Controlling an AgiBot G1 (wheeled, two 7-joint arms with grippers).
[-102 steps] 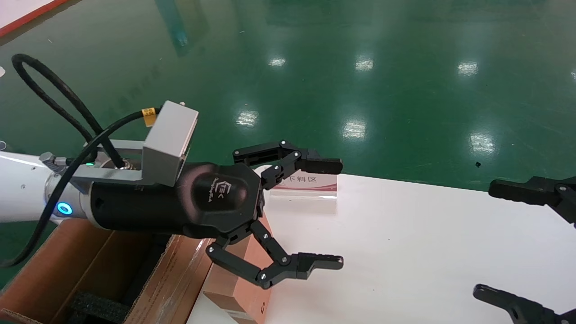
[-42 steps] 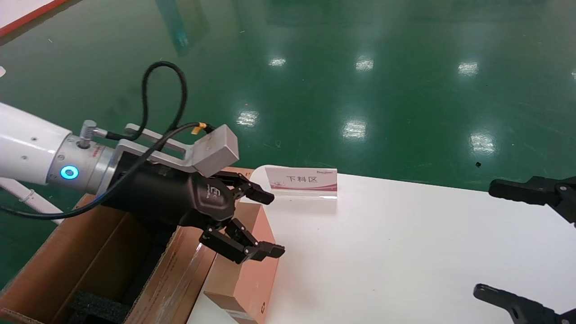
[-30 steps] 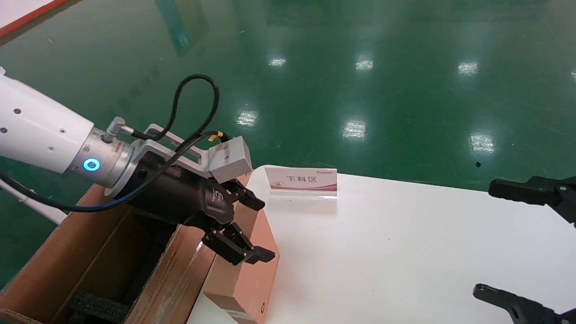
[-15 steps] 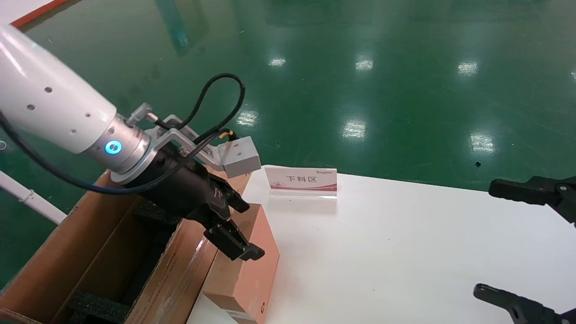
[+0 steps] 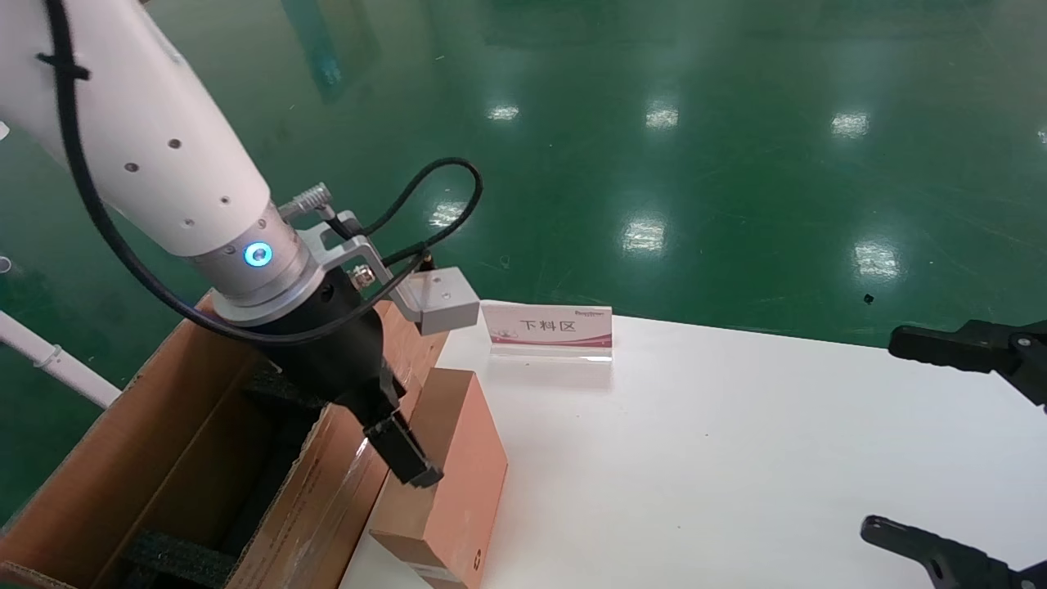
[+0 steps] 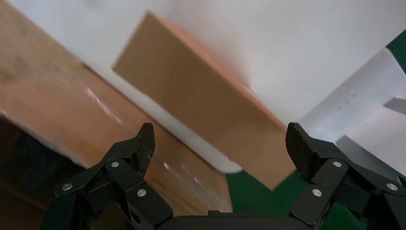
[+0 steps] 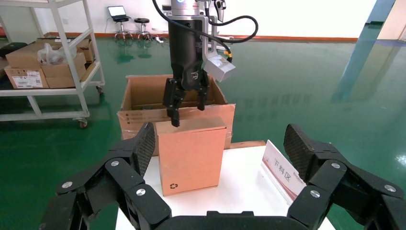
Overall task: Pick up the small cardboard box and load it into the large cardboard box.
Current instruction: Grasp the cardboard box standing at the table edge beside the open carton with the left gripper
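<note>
My left gripper (image 5: 406, 458) points down over the top edge of the slim, flat carton of plain brown-orange cardboard (image 5: 450, 474), my fingers spread apart and holding nothing. From my left wrist that carton's narrow top face (image 6: 201, 108) lies between my two black fingertips (image 6: 143, 143), with neither one touching it. The carton stands upright on edge at the left end of the white tabletop (image 5: 736, 458), a small dark recycling mark near its lower corner. Just beside it, off the table's edge, sits the long brown corrugated box with open flaps and glossy tape (image 5: 164, 458), black foam (image 5: 172, 552) inside. My right gripper (image 5: 953, 446) hovers over the table's right side, fingers wide apart and empty. A small white placard with red trim (image 5: 550, 329) stands behind the carton.
</note>
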